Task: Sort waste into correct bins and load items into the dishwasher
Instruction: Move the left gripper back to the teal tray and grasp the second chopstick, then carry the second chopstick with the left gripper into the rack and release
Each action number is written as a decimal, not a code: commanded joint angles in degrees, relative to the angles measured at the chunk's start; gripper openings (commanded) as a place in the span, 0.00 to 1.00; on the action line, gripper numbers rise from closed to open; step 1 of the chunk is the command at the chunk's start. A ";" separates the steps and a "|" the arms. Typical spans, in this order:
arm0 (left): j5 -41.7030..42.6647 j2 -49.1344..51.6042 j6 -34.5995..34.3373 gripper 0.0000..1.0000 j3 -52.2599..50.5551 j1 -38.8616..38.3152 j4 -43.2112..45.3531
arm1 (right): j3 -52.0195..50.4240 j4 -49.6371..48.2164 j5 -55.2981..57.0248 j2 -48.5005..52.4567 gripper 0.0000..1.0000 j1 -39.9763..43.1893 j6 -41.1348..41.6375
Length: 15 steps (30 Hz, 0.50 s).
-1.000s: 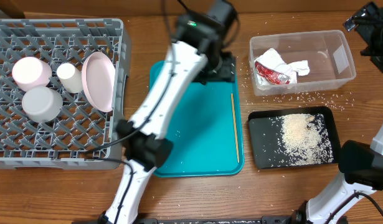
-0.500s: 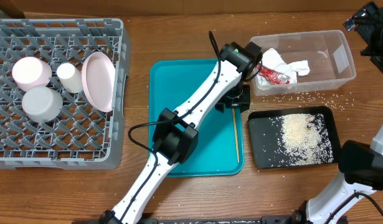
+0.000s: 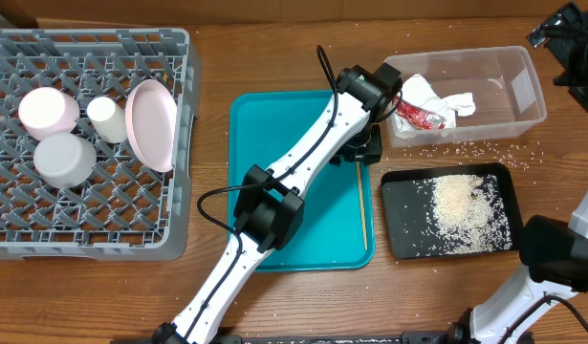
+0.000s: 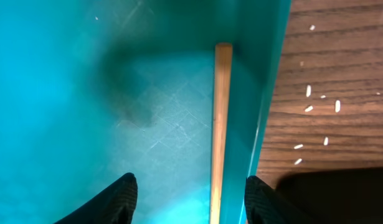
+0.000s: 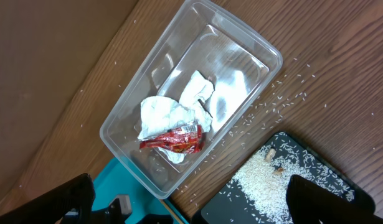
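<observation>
My left gripper hangs open over the right edge of the teal tray. Its fingers straddle a wooden chopstick without touching it. White napkins and a red wrapper lie in the clear tub. Rice is heaped on the black tray. A cup, two bowls and a plate sit in the grey dish rack. My right gripper is open and empty, high above the tub and the black tray.
Loose rice grains are strewn on the wooden table between the tub and the black tray, with a few more round both. The left arm lies diagonally across the teal tray. The chopstick runs along the tray's right rim.
The left arm swung right from the tray's top middle to its right edge over the chopstick, then held nearly still. The right arm has not moved.
</observation>
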<state>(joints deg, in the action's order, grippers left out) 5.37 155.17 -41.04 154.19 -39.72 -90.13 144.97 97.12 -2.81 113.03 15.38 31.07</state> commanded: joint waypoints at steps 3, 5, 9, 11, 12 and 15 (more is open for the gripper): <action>-1.36 1.16 -1.42 0.56 -0.79 -0.17 0.70 | 0.42 -0.13 -0.33 -0.09 1.00 0.13 0.00; -1.38 1.16 -1.42 0.57 -1.81 -0.33 2.01 | 0.42 -0.13 -0.33 -0.09 1.00 0.13 0.00; -1.33 1.16 -1.44 0.57 -3.96 -0.44 4.20 | 0.42 -0.13 -0.33 -0.09 1.00 0.11 0.00; -1.33 1.16 -1.44 0.57 -5.05 -0.44 4.96 | 0.42 -0.13 -0.33 -0.09 1.00 0.11 0.00; -1.31 1.16 -1.49 0.56 -5.51 -0.44 5.18 | 0.42 -0.13 -0.33 -0.09 1.00 0.11 0.00; -1.40 1.16 -1.42 0.56 -6.36 -0.44 5.97 | 0.42 -0.13 -0.33 -0.09 1.00 0.11 0.00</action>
<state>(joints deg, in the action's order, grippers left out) 4.45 155.17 -41.78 149.12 -39.77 -84.93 144.97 97.12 -2.83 113.03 15.38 31.09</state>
